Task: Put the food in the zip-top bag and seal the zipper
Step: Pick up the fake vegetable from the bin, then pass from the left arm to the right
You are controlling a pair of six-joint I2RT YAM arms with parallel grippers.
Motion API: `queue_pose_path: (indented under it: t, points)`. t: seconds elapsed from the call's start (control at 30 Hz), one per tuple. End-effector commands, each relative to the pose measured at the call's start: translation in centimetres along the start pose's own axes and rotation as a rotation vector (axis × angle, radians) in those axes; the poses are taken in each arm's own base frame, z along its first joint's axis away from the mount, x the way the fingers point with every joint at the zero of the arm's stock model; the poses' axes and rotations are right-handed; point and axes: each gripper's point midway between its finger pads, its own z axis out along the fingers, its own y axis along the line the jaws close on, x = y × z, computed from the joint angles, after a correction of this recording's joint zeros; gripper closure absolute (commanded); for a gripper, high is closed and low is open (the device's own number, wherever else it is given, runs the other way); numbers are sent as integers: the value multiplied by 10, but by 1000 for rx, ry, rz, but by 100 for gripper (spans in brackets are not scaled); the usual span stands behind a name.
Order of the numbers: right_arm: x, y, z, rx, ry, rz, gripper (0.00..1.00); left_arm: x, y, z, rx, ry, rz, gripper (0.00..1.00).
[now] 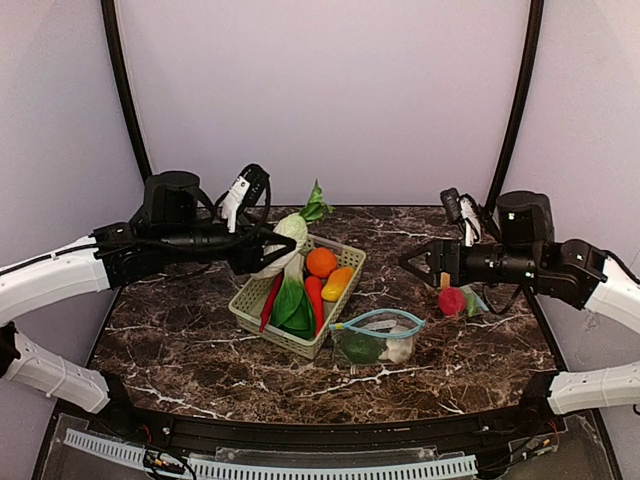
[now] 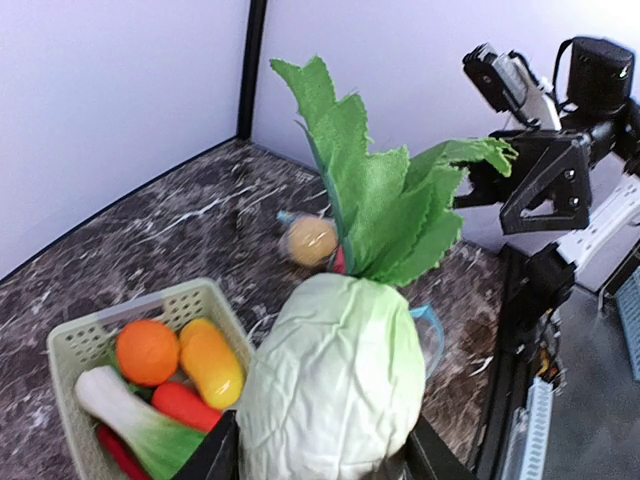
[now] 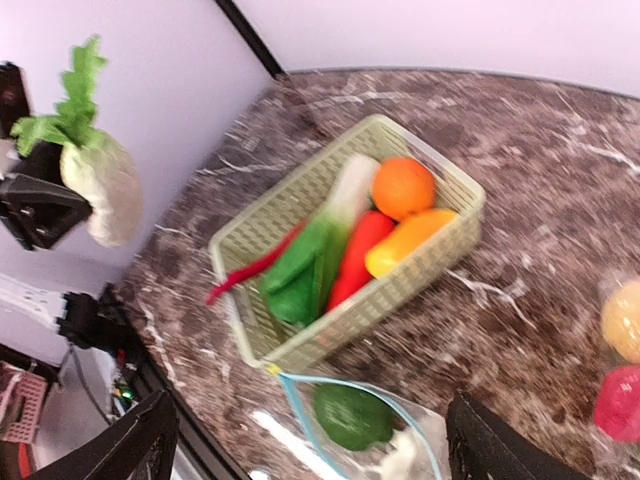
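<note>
My left gripper [image 1: 268, 252] is shut on a white radish [image 1: 288, 234] with green leaves, held in the air above the far left corner of the basket [image 1: 262, 322]. In the left wrist view the radish [image 2: 335, 380] fills the space between my jaws. The zip-top bag [image 1: 385, 316] lies open in front of the basket, with a green piece [image 3: 350, 418] and a white piece inside. My right gripper [image 1: 408, 262] hangs open and empty above and behind the bag [image 3: 300, 410]. A red apple [image 1: 452, 300] and a peach [image 3: 625, 320] lie to the bag's right.
The pale green lattice basket [image 3: 250, 235] holds an orange [image 3: 403, 187], a yellow piece [image 3: 410, 240], a red piece [image 3: 355, 260], leafy greens [image 3: 300, 270] and a thin red chilli [image 3: 255, 268] that hangs over its rim. Purple walls close the table's back and sides.
</note>
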Motion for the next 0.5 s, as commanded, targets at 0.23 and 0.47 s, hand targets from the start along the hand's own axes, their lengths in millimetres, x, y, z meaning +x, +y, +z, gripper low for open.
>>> queue_pose_path:
  t: [0.23, 0.47]
  points:
    - [-46, 118, -21, -544, -251, -72, 18, -65, -107, 9, 460, -310, -155, 67]
    - [-48, 151, -26, -634, -276, -136, 35, -63, -135, 21, 561, -286, -165, 67]
